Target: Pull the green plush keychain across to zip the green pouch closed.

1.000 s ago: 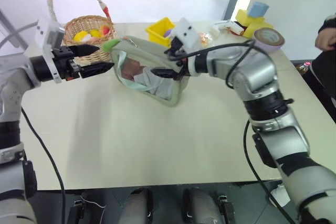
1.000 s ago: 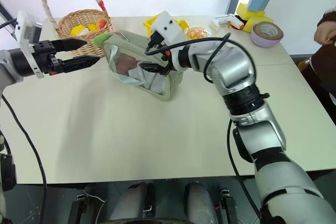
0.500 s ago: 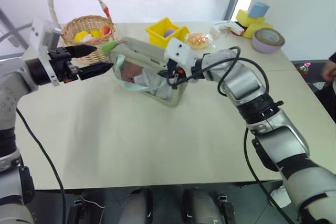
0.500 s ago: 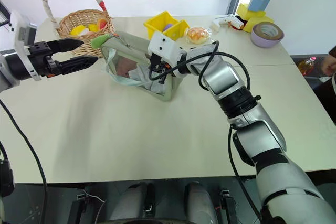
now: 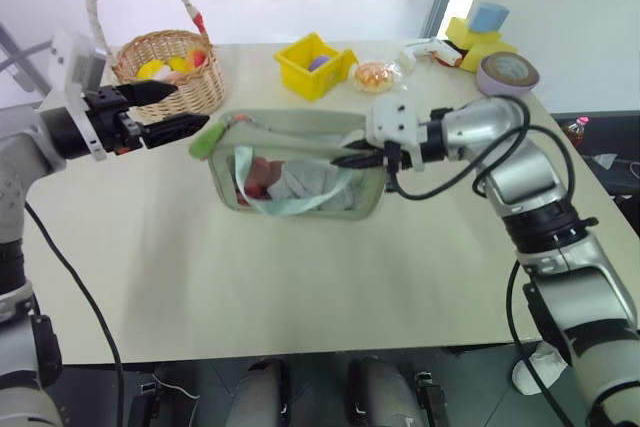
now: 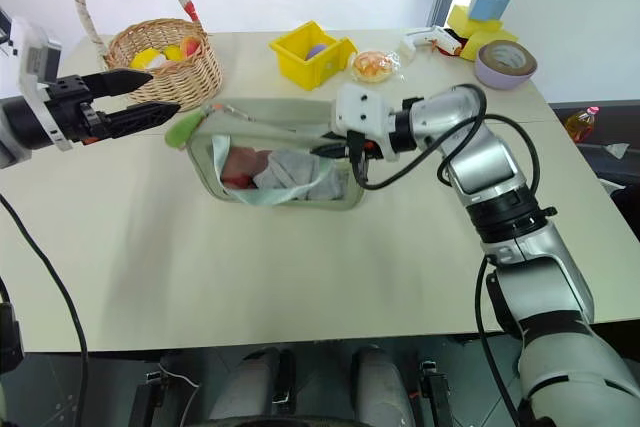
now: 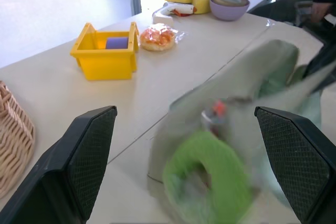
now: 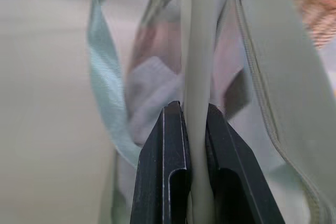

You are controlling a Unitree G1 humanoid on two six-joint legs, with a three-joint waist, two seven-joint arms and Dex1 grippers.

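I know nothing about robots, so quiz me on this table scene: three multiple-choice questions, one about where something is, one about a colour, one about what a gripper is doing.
1. Where does the green plush keychain hang?
A. at the green pouch's end nearest the left gripper
B. inside the wicker basket
C. beside the tape roll

2. What colour is the small bin behind the pouch?
A. red
B. yellow
C. blue

3. What is the right gripper doing?
A. hanging open above the table
B. holding the basket handle
C. pinching an edge of the pouch

Answers:
1 A, the charm sticks out at that end.
2 B, it is bright yellow.
3 C, its wrist view shows fabric clamped between the fingers.
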